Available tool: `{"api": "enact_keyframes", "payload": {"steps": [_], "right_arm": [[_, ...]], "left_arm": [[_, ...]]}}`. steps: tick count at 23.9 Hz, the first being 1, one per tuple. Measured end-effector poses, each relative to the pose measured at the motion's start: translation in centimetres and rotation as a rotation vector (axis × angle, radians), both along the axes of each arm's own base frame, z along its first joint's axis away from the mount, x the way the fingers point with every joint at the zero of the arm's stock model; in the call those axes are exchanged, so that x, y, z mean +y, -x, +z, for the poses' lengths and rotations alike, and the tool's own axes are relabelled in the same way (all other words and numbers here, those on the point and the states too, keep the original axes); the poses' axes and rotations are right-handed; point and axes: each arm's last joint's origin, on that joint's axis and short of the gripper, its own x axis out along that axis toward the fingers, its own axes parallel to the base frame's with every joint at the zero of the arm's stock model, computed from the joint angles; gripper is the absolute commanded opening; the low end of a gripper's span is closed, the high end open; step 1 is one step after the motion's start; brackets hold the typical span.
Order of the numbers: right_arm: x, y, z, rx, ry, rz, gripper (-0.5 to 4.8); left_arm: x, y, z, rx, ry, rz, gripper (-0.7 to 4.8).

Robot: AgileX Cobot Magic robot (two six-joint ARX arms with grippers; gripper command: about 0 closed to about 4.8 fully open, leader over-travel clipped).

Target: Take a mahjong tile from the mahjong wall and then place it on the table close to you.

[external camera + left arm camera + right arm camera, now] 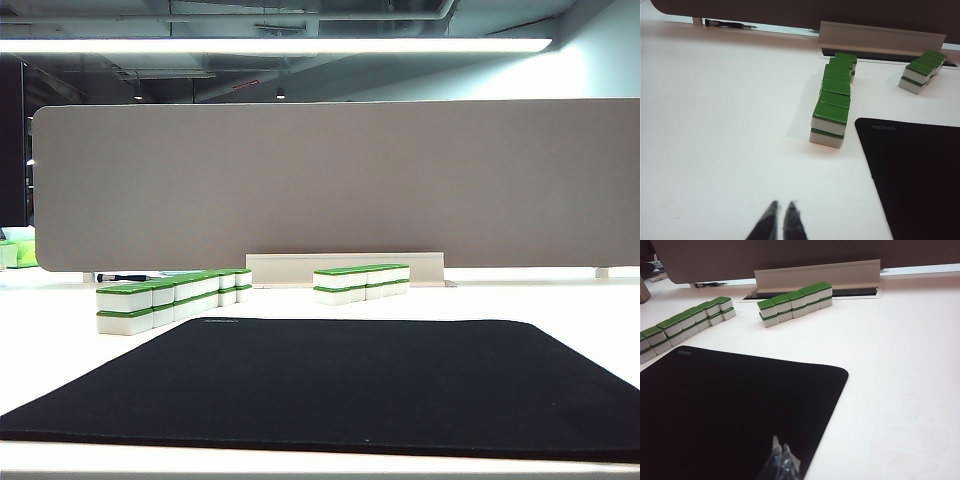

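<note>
The mahjong wall [172, 298] is the longer row of white tiles with green tops, stacked two high, on the left of the white table [560, 300]. It also shows in the left wrist view [834, 100] and the right wrist view [687, 325]. My left gripper [782, 205] hovers shut and empty over bare tabletop, well short of the wall's near end. My right gripper [781, 445] is shut and empty above the black mat's [730, 405] right edge. Neither arm appears in the exterior view.
A shorter two-high tile row [362, 282] stands right of the wall. The black mat [330, 385] covers the table's near middle. A grey-beige divider panel [330, 185] with a pale base [345, 268] closes off the back. A dark pen [122, 277] lies far left.
</note>
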Motion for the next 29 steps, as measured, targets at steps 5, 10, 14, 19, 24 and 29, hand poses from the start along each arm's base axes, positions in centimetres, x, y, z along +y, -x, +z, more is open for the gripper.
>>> {"api": "enact_keyframes", "payload": {"steps": [5, 10, 14, 19, 24, 29], "right_arm": [[0.0, 0.0, 0.0, 0.0, 0.0, 0.0, -0.01], [0.0, 0.0, 0.0, 0.0, 0.0, 0.0, -0.01], [0.0, 0.0, 0.0, 0.0, 0.0, 0.0, -0.01], [0.0, 0.0, 0.0, 0.0, 0.0, 0.0, -0.01], [0.0, 0.0, 0.3, -0.004, -0.007, 0.0, -0.02], [0.0, 0.5, 2.7, -0.067, -0.023, -0.002, -0.02]], "left_arm": [[0.0, 0.0, 0.0, 0.0, 0.0, 0.0, 0.21], [0.0, 0.0, 0.0, 0.0, 0.0, 0.0, 0.21], [0.0, 0.0, 0.0, 0.0, 0.0, 0.0, 0.21], [0.0, 0.0, 0.0, 0.0, 0.0, 0.0, 0.21], [0.0, 0.0, 0.0, 0.0, 0.0, 0.0, 0.21], [0.0, 0.0, 0.0, 0.0, 0.0, 0.0, 0.21]]}}
